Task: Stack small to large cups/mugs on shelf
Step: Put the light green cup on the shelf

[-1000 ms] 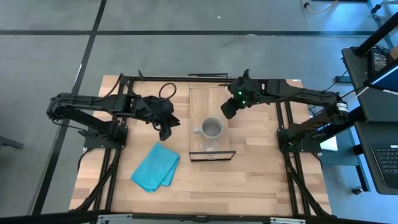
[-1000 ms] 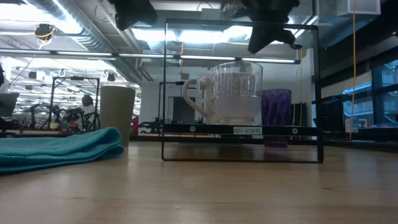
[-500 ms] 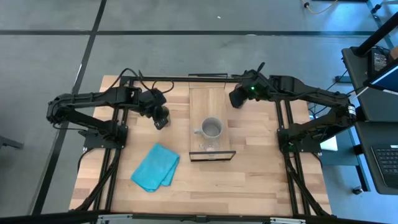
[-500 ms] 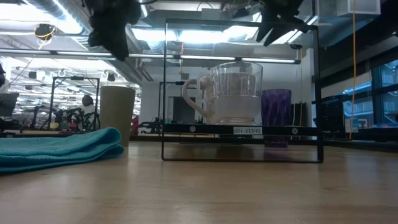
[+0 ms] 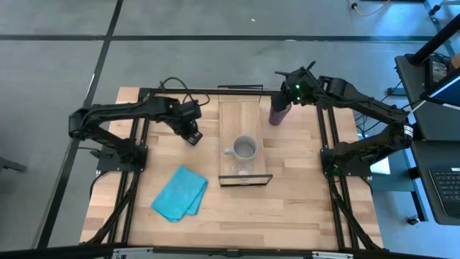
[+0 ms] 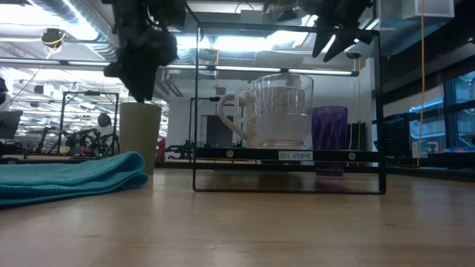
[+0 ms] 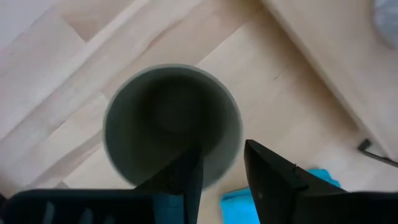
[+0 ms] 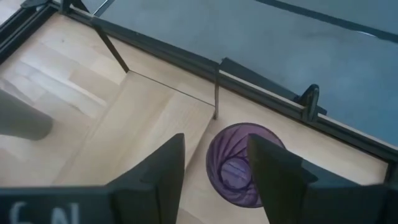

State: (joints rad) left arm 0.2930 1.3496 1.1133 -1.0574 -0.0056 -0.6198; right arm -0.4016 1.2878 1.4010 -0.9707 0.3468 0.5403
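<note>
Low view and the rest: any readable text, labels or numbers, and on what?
Small white label on the shelf front edge, low view: printed text, too small to read with confidence.
White markings on the right gripper body, right wrist view: partly cut off, not readable.
Mug, purple tumbler, olive cup, cloth: no text visible.
</note>
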